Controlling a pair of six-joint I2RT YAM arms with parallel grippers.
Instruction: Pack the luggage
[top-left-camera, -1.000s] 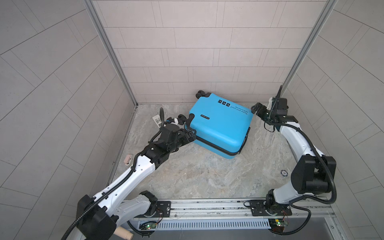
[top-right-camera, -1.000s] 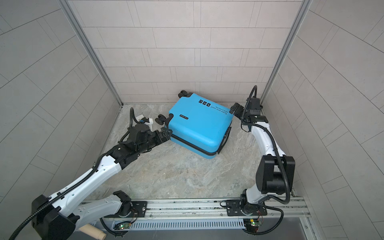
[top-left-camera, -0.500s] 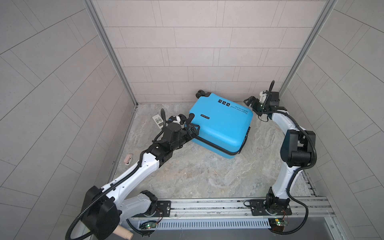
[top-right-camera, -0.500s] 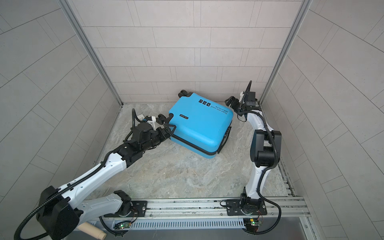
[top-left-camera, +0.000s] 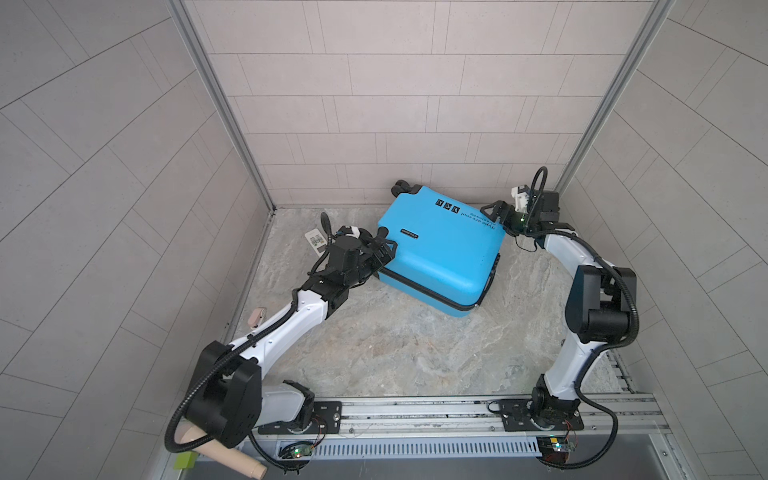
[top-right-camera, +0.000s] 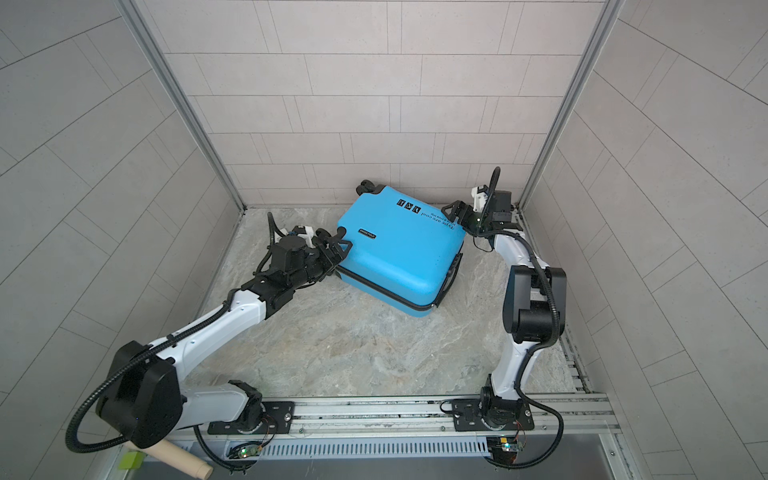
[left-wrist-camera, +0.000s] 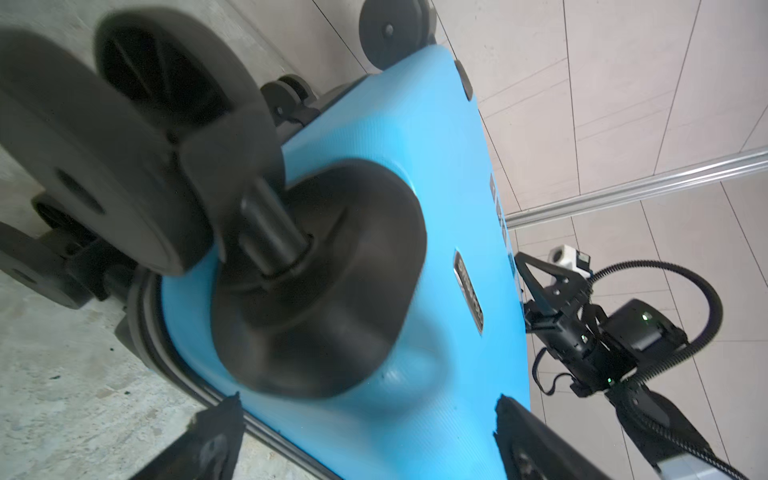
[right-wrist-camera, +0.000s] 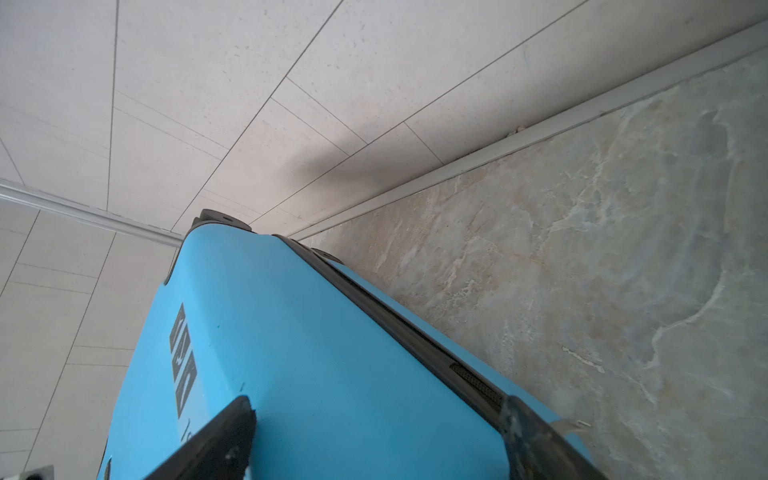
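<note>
- In both top views the suitcase lies flat and zipped shut on the floor, with the back wall just beyond its wheel end.
- The left end effector sits at the suitcase's near wheel corner, spread wide and holding nothing. The right end effector is at the corner by the printed words, also spread and holding nothing.
- Likely trouble: a push at either corner would swivel the suitcase rather than shift it, and could jam it against the back wall.
- A paper tag lies on the far side of the left end effector from the suitcase. A small beige thing sits well apart from the suitcase. Neither is in the way, and nothing to pack shows near the suitcase.
- In the left wrist view a wheel looms just ahead of the fingers, and the suitcase's blue corner stands between them. I cannot tell whether they touch it.
- The risk here is that the wheel turns freely, so a closing finger may catch it instead of the shell.
- In the right wrist view the fingers straddle the suitcase's corner, one over the top face and one beside the zipper.
- The rounded, smooth shell could squirt out of a pinch, or a fingertip could snag the zipper seam.
</note>
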